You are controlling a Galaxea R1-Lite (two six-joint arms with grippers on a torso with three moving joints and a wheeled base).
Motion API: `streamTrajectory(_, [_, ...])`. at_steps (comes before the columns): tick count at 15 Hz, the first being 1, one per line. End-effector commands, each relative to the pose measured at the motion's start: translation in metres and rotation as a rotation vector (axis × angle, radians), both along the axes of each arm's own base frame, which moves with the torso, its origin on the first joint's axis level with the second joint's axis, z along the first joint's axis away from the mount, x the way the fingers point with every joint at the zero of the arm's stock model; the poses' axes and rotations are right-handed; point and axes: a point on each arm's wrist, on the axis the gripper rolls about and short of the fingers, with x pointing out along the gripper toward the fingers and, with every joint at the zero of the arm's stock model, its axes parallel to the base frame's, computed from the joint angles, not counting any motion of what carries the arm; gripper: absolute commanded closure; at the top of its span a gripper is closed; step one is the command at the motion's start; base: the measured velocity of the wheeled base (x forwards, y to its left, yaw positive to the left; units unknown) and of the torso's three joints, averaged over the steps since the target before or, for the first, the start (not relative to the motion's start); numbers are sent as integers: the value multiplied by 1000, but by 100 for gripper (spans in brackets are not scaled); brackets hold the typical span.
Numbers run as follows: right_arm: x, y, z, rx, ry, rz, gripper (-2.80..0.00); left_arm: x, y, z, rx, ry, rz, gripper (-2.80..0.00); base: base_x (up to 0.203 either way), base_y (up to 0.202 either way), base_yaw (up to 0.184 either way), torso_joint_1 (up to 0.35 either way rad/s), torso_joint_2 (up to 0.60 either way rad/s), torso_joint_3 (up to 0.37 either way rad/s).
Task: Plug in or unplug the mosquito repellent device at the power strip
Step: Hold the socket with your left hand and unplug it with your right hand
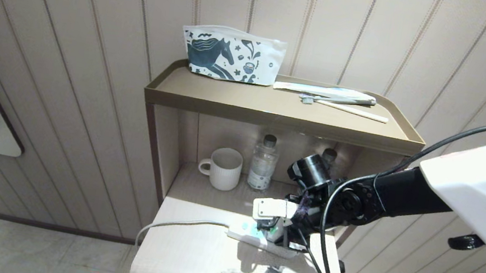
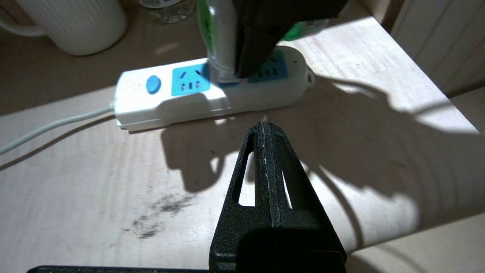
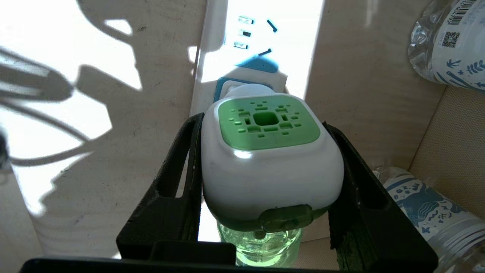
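Glossy white-and-green rounded mosquito repellent device (image 3: 271, 159) clamped by right gripper (image 3: 265, 167), seated on flat white power strip (image 2: 166, 94), left gripper (image 2: 265, 129) pinched closed.

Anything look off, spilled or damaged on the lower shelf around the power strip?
Only a dark sooty smudge on the shelf surface in front of the power strip. No liquid spilled, and nothing looks broken.

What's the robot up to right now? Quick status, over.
Right claw clamped on mosquito repellent device at power strip. Left claw shut, hovering beside strip. Water bottles close by, not blocking.
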Motion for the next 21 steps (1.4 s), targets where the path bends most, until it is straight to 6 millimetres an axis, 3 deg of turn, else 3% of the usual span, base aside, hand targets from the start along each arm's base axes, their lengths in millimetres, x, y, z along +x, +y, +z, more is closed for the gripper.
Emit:
streamTrajectory(1, [0,0,-1,-4,2,6,0,-1,-4,-12,10,2,2,0,0,0,0,0,0,0])
streamTrajectory(7, [1,0,-5,-9,10,3,0,13,-9,-6,8,74,54,0,0,0,0,0,0,0])
streamTrajectory(10, [1,0,-6,-9,12,3,0,48,10,-8,10,185,173,0,0,0,0,0,0,0])
streamTrajectory(15, [2,0,-7,-10,13,3,0,73,7,-8,-31,171,216,0,0,0,0,0,0,0])
streamTrajectory(21, [2,-1,-7,-11,14,1,0,75,3,-10,-34,172,211,0,0,0,0,0,0,0])
